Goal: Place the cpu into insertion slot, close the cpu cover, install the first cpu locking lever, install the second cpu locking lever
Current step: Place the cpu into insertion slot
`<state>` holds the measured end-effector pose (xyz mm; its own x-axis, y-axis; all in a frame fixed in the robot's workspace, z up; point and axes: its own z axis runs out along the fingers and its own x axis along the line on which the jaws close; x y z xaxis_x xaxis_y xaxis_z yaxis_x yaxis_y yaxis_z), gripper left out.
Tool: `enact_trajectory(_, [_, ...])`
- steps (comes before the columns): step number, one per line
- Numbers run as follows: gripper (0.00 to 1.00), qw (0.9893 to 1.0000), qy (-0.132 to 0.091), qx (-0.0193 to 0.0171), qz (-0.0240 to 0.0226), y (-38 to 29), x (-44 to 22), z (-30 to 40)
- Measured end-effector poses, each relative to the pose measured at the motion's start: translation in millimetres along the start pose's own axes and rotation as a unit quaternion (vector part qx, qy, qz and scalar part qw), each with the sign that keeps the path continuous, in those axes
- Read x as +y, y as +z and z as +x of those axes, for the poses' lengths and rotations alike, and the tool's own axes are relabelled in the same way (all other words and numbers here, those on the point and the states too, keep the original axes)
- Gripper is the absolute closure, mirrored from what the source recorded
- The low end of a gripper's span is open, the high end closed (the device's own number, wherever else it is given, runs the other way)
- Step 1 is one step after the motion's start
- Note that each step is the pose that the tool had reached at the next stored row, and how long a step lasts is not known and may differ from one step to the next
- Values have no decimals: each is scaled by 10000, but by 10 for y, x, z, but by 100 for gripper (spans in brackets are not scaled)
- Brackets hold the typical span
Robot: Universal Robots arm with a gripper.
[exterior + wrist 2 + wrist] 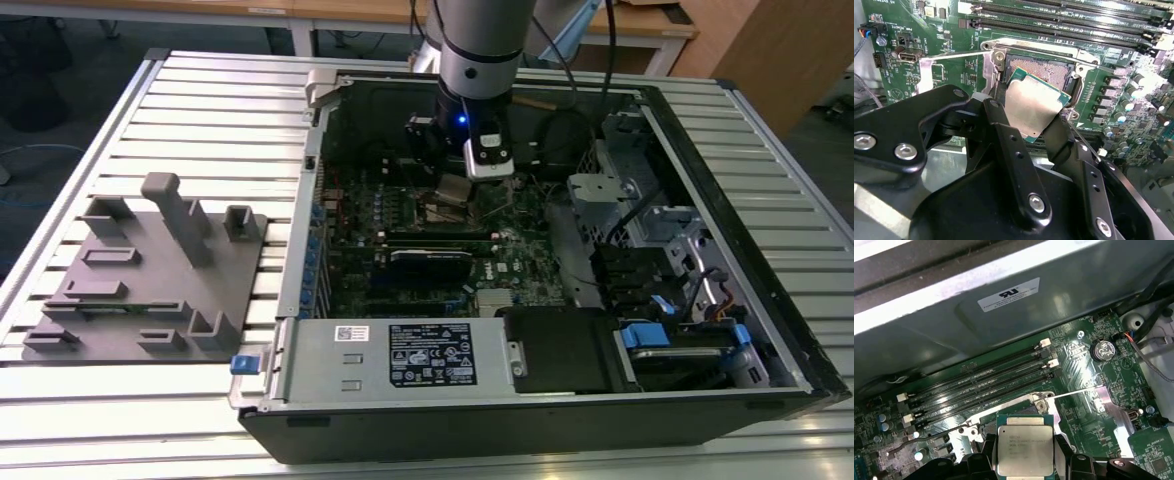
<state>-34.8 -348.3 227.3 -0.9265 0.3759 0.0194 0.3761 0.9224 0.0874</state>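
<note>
Second wrist view: the gripper is clamped on the cpu. The cpu is pinched by two opposite edges, presumably so that the metal top and the contact side are left untouched. It appears tilted and is held just over the insertion slot; it is judged not yet seated. The cpu cover is swung open beside the fingers, leaving the slot exposed. In the first wrist view, memory slots are noted beyond the fingertips.

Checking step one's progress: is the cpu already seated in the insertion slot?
No; in the second wrist view the hand holds the cpu tilted over the insertion slot.
</note>
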Motion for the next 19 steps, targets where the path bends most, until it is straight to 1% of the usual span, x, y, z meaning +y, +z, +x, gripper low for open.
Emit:
enact_trajectory(3, [46,10000,2,0,0,0,0,0])
enact_trajectory(5, [46,10000,47,-5,-1,0,0,0])
enact_trajectory(7, [46,9999,168,-15,-2,1,0,0])
enact_trajectory(10, [46,9994,349,-30,-6,2,0,0])
enact_trajectory(19, [46,9993,366,-32,-7,3,0,0])
